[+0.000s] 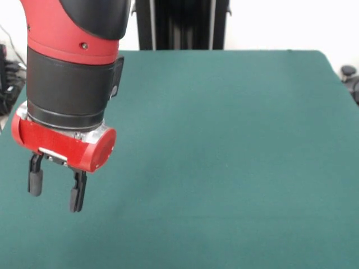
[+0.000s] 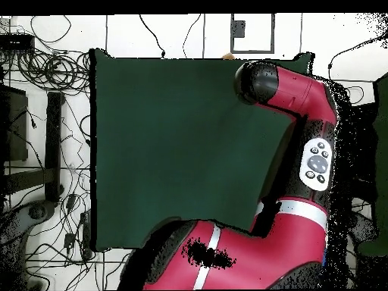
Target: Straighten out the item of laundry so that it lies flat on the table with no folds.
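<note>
The dark green table (image 1: pixel 224 140) fills the front view and no towel shows on it there. My gripper (image 1: pixel 55 198) hangs at the left, a little above the cloth, open and empty. In the overhead view the table (image 2: pixel 167 151) looks bare. The arm's end (image 2: pixel 254 79) sits near the table's top right corner and hides the gripper. A small orange-tan bit (image 2: pixel 227 55) peeks out at the table's top edge just left of the arm's end; it may be the towel, the rest of which is hidden or out of view.
The pedestal's black column (image 1: pixel 179 25) stands behind the table's far edge. The red arm (image 2: pixel 318 151) runs along the table's right side in the overhead view. Cables and equipment (image 2: pixel 45 114) lie on the floor to the left.
</note>
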Controlling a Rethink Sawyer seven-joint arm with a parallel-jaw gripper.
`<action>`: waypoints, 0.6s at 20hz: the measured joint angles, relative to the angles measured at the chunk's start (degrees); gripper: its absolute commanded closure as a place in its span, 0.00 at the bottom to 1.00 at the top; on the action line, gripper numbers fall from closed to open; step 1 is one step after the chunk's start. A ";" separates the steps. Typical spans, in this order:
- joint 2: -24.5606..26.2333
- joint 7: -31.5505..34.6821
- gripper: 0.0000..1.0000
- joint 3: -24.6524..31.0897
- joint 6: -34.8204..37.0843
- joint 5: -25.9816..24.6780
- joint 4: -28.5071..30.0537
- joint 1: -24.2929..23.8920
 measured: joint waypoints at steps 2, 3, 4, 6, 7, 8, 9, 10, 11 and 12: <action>-0.60 0.00 0.00 0.00 -0.21 -0.01 0.83 0.09; -0.84 0.00 0.00 0.01 -0.29 -0.01 1.15 0.12; -1.15 0.00 0.00 0.00 -0.45 -0.01 1.54 0.14; -1.67 0.00 0.00 0.01 -0.79 0.04 2.26 0.18; -1.88 0.00 0.00 0.01 -0.97 0.05 2.58 0.18; -2.55 0.00 1.00 0.00 -1.40 0.09 3.57 0.19; -2.61 0.00 1.00 0.00 -1.41 0.14 3.67 0.19; -2.67 0.00 1.00 0.00 -1.43 0.18 3.77 0.19; -2.73 0.00 1.00 0.00 -1.44 0.23 3.87 0.19; -2.77 0.00 1.00 0.00 -1.44 0.33 3.99 0.19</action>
